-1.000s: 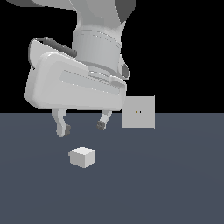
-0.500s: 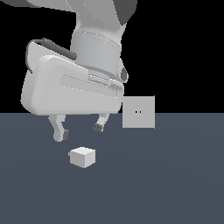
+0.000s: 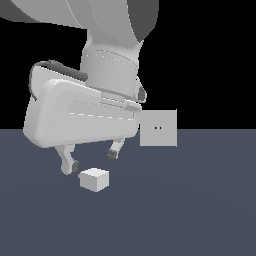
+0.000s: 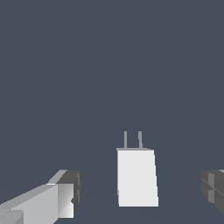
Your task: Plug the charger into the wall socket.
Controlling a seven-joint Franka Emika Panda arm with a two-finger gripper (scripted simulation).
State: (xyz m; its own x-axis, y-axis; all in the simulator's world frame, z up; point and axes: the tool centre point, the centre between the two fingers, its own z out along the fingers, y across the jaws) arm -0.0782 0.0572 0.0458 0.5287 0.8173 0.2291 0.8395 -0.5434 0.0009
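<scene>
The charger (image 3: 94,179) is a small white block lying on the dark floor, a little toward the exterior view's left of centre. In the wrist view the charger (image 4: 136,177) shows two thin prongs sticking out of one end. My gripper (image 3: 91,161) hangs open just above it, one fingertip on each side, touching nothing. From the wrist, the gripper (image 4: 142,192) straddles the block with wide gaps on both sides. The wall socket (image 3: 158,128) is a light-grey upright square plate with two small dark holes, standing farther back to the exterior view's right.
A dark blue-grey floor (image 3: 200,210) spreads under everything, with black background behind it. The bulky white hand and arm (image 3: 85,112) cover the area left of the socket.
The gripper has come down toward the charger, its fingertips now close above the block's top. The charger and the socket have not moved.
</scene>
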